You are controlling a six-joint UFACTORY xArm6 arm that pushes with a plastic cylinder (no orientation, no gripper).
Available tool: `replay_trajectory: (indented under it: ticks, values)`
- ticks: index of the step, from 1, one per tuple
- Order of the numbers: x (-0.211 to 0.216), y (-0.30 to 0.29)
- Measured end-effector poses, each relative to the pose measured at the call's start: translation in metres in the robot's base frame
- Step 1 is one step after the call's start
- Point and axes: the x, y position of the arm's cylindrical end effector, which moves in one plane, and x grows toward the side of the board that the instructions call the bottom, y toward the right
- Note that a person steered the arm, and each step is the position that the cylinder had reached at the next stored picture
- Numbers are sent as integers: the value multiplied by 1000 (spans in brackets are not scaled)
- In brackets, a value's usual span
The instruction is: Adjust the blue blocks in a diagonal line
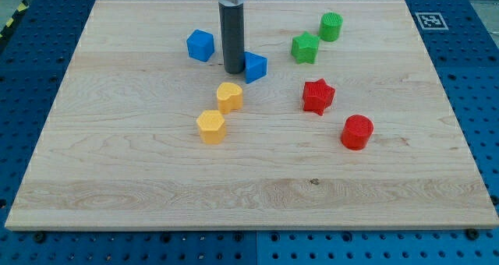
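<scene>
Two blue blocks lie near the view's top centre on the wooden board. A blue cube-like block sits to the left. A second blue block sits lower and to the right. My tip stands between them, touching or almost touching the left side of the right blue block. The rod hides part of that block's left edge.
A yellow heart and a yellow hexagon lie just below the tip. A green star and a green cylinder lie at the upper right. A red star and a red cylinder lie at the right.
</scene>
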Motion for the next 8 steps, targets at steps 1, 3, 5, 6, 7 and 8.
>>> replay_trajectory:
  ticks: [1,3,5,6,7,8]
  values:
    - [0,0]
    - [0,-51]
    - [-9,-65]
    - [-21,-49]
    - [-22,-43]
    - [-15,-64]
